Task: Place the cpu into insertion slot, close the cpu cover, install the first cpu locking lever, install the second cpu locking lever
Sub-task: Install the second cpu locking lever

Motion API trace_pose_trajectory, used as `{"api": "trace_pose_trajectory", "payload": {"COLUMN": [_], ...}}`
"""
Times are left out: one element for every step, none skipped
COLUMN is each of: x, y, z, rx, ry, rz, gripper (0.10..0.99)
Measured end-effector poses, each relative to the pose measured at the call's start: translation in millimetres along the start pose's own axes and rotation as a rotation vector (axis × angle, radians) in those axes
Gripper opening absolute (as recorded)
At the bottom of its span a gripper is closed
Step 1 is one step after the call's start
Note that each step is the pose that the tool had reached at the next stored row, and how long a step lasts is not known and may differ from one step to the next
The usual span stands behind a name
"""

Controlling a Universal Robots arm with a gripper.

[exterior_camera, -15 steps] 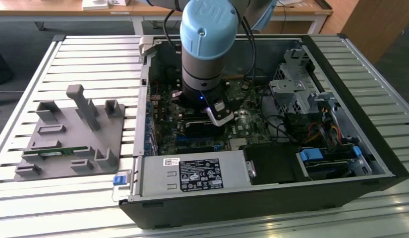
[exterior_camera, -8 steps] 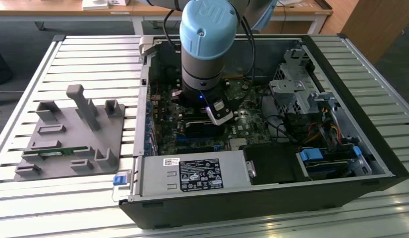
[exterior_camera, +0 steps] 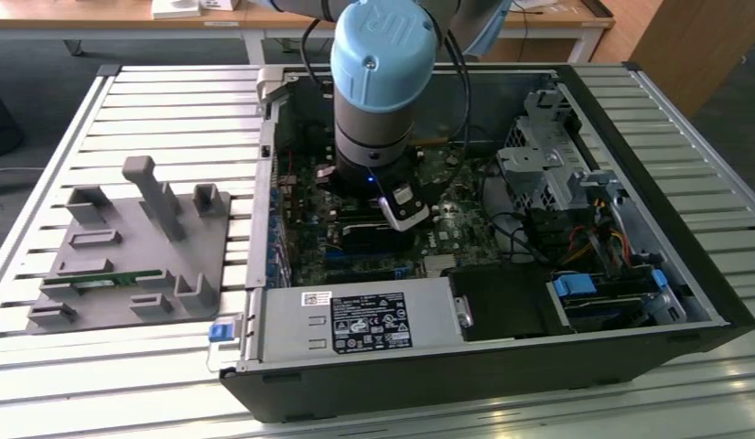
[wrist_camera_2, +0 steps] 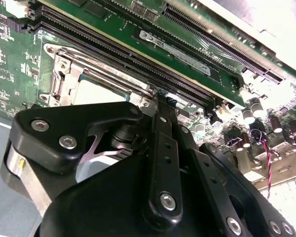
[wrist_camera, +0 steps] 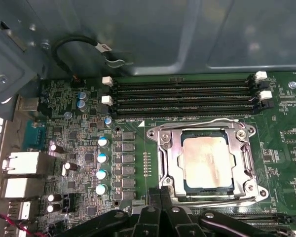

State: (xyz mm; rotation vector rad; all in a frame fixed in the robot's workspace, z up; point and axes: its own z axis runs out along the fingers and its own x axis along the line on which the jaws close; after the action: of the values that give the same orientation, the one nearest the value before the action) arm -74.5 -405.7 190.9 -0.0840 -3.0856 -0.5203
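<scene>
cpu [wrist_camera: 207,164] seated in insertion slot [wrist_camera: 173,163], cpu cover [wrist_camera: 245,159] down | tool [wrist_camera: 160,195] at socket edge by lever [wrist_camera: 207,200], jaws shut on nothing | risk: lever slips off hook, cover lifts

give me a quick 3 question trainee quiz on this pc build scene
1. True or false: the cpu already sits in the insertion slot.
2. The cpu cover is: A) lifted upright, B) lying flat around the chip, C) off the board.
3. Fill in: in the first wrist view, four long ____ slots run beside the socket.

Key: 1 true; 2 B; 3 memory. The tool hangs at the socket's edge, inside the computer case.
</scene>
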Motion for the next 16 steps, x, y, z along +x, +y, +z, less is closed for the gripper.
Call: {"api": "trace_pose_trajectory", "payload": {"x": [0.1,0.1,0.2,0.2,0.4,0.6,1.0,1.4,1.8,2.4,2.8,3.2,3.4,3.5,3.6,3.7], "y": [0.0,-0.1,-0.2,-0.2,-0.3,-0.4,-0.5,-0.5,-0.6,-0.7,-0.7,-0.8,-0.8,-0.8,-0.8,-0.7], "z": [0.4,0.8,1.2,1.5,1.7,1.9,2.2,2.4,2.6,2.6,2.8,2.9,2.9,2.9,2.9,2.7], "rx": [-0.001,-0.001,-0.002,-0.003,-0.003,-0.003,-0.004,-0.004,-0.004,-0.004,-0.005,-0.005,-0.006,-0.007,-0.007,-0.007], "ry": [0.0,0.0,0.0,0.0,0.0001,0.0001,0.0001,0.0001,0.0002,0.0003,0.0003,0.0003,0.0004,0.0004,0.0004,0.0004], "rz": [0.0,0.0,0.0,0.0,0.0,0.0,0.0,0.0,0.0,0.0,0.0,0.0,0.0,0.0,0.0,0.0], "gripper": [0.106,0.106,0.106,0.106,0.106,0.106,0.106,0.106,0.106,0.106,0.106,0.106,0.106,0.106,0.106,0.106]}}
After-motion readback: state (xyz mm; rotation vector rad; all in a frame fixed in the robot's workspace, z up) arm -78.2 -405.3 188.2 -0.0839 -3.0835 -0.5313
